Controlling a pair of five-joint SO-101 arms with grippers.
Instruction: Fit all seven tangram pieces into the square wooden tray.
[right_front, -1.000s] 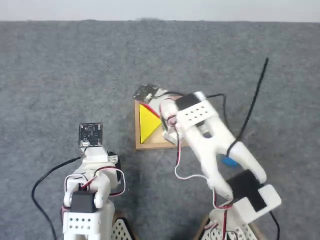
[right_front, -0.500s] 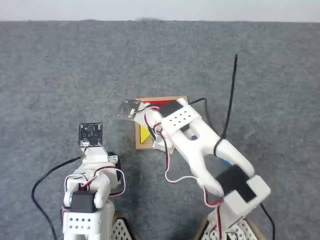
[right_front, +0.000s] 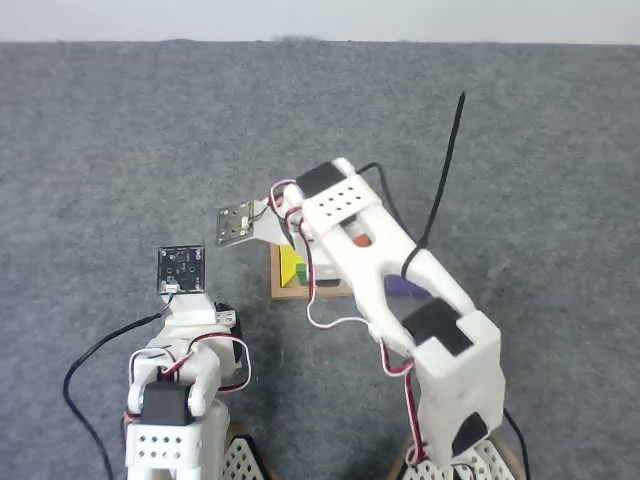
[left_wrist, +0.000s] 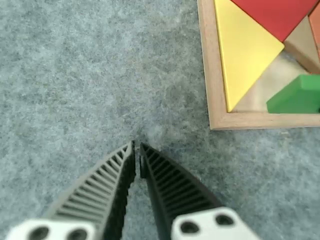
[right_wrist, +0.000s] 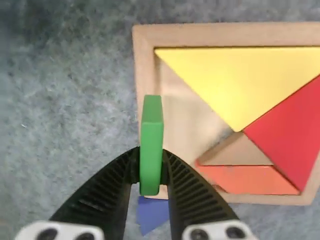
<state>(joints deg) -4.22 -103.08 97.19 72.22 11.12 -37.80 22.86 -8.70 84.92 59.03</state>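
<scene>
Green piece clamped in right jaws over wooden tray

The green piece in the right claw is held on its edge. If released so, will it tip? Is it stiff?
The green piece looks like a rigid block: the right claw pinches its flat faces and nothing bends. Upright on a thin edge at the tray rim, it would probably fall flat when released. Its smooth faces might slip slightly.
</scene>
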